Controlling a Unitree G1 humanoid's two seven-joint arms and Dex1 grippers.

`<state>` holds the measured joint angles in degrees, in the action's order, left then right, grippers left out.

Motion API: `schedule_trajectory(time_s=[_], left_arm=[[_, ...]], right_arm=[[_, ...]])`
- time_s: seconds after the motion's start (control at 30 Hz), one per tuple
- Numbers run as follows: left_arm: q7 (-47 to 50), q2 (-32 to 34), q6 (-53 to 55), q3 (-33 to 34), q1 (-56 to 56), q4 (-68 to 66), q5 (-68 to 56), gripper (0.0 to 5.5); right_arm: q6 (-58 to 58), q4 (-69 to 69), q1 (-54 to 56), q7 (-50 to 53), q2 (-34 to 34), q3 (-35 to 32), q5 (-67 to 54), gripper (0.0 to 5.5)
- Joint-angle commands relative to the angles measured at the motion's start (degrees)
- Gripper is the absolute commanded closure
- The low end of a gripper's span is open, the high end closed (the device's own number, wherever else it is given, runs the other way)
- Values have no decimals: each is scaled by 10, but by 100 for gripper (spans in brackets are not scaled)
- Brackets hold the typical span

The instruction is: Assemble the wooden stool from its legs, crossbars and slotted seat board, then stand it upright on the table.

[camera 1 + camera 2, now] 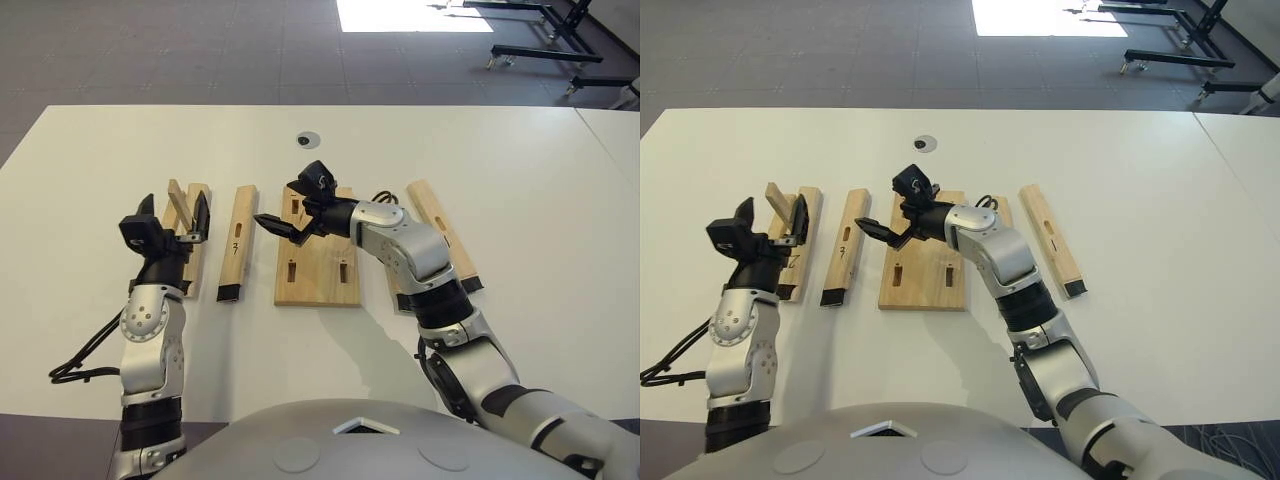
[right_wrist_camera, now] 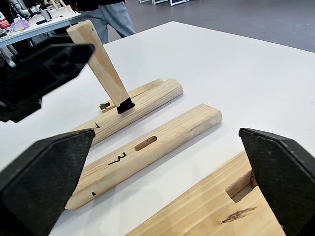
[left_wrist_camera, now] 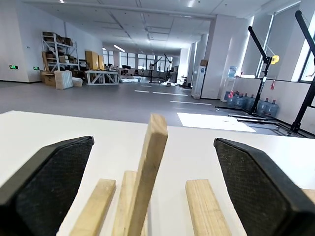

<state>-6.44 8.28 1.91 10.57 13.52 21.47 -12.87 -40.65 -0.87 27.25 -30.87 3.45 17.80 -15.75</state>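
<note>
White table (image 1: 520, 330) holds a round disc (image 1: 308, 139) beyond the seat board (image 1: 318, 275).

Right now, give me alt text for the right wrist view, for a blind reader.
The open right gripper frames a slotted wooden leg on the white table. Beyond it, a crossbar stands tilted on another leg; the seat board's corner is nearest.

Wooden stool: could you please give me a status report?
Left gripper open, fingers either side of tilted crossbar. Right gripper open above seat board's edge. Legs lie loose; nothing blocking.
</note>
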Motion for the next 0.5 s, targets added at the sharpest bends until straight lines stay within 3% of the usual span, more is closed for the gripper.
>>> schedule_trajectory(time_s=[0.03,0.23,0.5], left_arm=[[18,26,82,26,29,117,-2,102],[64,106,321,69,-123,244,-52,102],[144,148,538,103,-391,103,-46,102]], right_arm=[[-2,12,-10,11,-3,-10,1,10],[1,24,-25,40,-13,-24,2,10],[11,39,-48,88,-43,-38,3,10]])
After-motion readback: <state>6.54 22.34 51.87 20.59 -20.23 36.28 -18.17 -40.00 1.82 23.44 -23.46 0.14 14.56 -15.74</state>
